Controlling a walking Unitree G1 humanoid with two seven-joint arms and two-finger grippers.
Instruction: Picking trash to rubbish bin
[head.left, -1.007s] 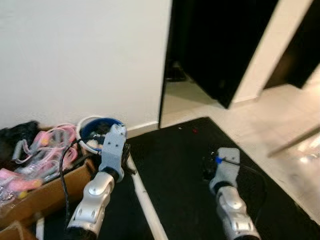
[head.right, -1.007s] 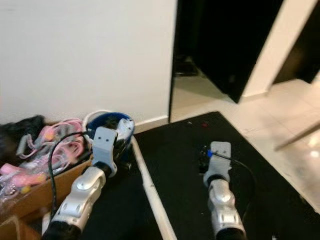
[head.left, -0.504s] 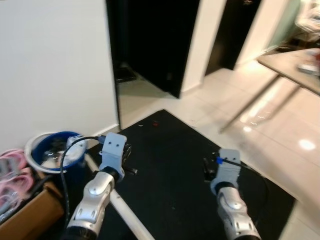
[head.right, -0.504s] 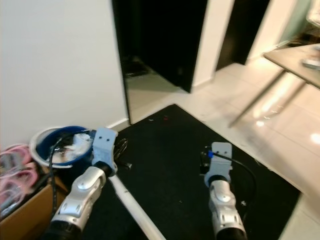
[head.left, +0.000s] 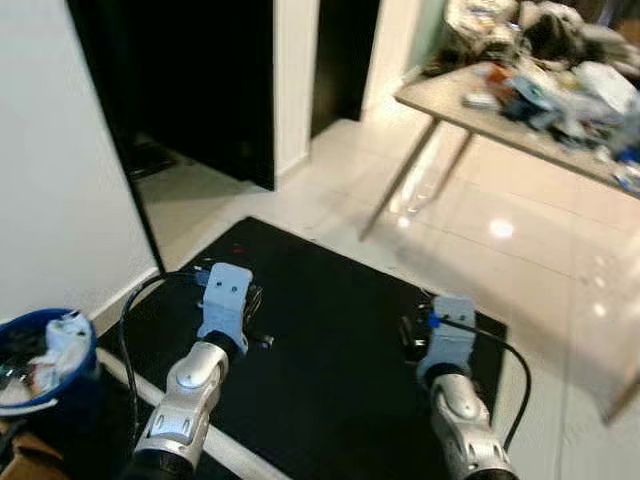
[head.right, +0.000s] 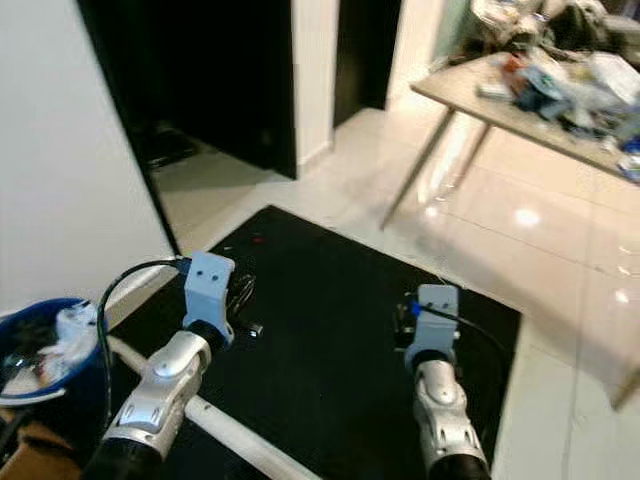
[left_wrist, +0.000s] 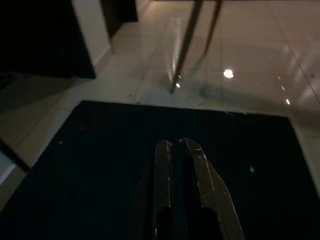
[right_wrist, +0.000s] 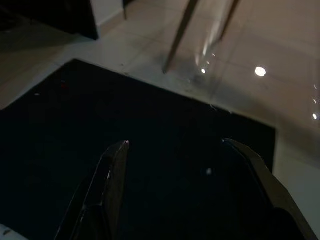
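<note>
Two empty grippers over the black mat (head.left: 330, 330), bin (head.left: 40, 375) beside the robot's left.
Left gripper (left_wrist: 181, 145) is pressed together; right gripper (right_wrist: 175, 145) is spread wide. The bin's trash (head.left: 62, 335) looks light and soft. Far off, the head views show a messy table (head.left: 470, 105); wrist views show its legs (left_wrist: 187, 42).

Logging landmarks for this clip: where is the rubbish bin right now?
The blue rubbish bin sits at the far left of the eye views, against the white wall, at the black mat's edge, left of the left arm.

Black mat (head.left: 340, 330), blue bin (head.left: 40, 375) (white rim), glossy cream floor (head.left: 560, 270).
</note>
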